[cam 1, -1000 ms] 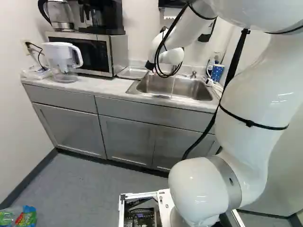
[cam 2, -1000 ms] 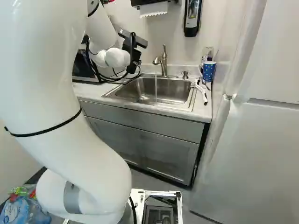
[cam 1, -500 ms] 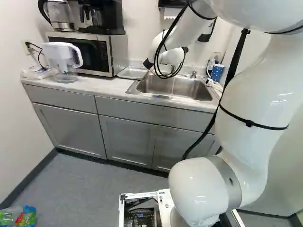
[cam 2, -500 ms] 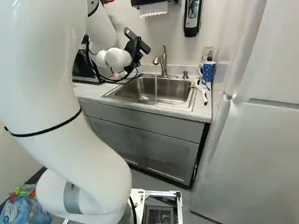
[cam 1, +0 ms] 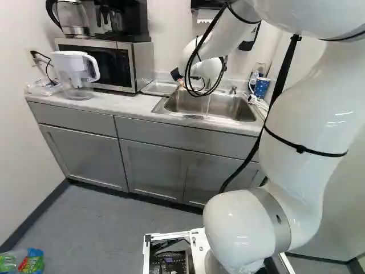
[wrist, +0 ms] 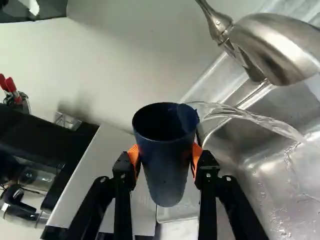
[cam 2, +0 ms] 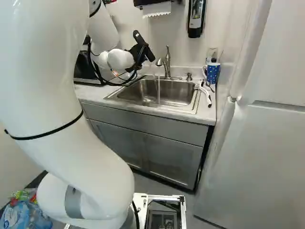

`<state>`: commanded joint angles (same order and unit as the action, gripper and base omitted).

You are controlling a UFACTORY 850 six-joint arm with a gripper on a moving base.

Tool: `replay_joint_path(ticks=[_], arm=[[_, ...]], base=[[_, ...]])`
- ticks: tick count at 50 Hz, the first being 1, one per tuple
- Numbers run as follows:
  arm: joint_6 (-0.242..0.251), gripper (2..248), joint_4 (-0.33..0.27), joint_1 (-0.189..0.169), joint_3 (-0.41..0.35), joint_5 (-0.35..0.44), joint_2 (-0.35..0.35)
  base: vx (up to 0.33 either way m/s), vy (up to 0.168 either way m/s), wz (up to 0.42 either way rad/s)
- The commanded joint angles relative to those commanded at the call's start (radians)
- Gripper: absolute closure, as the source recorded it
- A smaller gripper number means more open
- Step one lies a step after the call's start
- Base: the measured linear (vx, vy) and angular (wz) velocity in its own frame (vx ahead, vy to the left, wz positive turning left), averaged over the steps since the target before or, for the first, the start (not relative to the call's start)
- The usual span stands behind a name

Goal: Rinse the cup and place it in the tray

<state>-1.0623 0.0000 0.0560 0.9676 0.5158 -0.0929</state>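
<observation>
The gripper (cam 2: 138,56) hangs above the bench (cam 1: 122,105) near the back left corner of the sink (cam 2: 143,91). Its fingers (wrist: 210,185) are clamped on the dark blue cup (wrist: 167,172) from two sides, orange pads against it. The cup is held over the sink's left side, tipped, and water (wrist: 240,114) runs from its mouth into the sink. The faucet (cam 2: 167,64) stands at the back of the sink, and its own stream (cam 2: 158,90) falls into the basin.

The tray (cam 1: 159,87), shallow and metallic, sits just left of the sink. Further left of the sink is the microwave (cam 1: 137,65), bearing a kettle (cam 1: 73,17) and a coffee maker (cam 1: 134,23); a white-topped pitcher (cam 1: 71,65) stands in front of the microwave, well apart from the sink.

Right of the sink are a blue mug with white dots (cam 2: 213,73), upright, and a white brush (cam 2: 205,93) lying by the sink's rim. A paper towel dispenser (cam 2: 156,8) and a soap dispenser (cam 2: 195,19) hang on the wall above the sink.
</observation>
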Motion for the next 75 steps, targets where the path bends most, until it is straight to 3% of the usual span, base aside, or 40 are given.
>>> replay_joint_path(ticks=[75], arm=[[-0.788,129,0.0,0.0,0.0,0.0,0.0]], base=[[0.0,0.0,0.0]])
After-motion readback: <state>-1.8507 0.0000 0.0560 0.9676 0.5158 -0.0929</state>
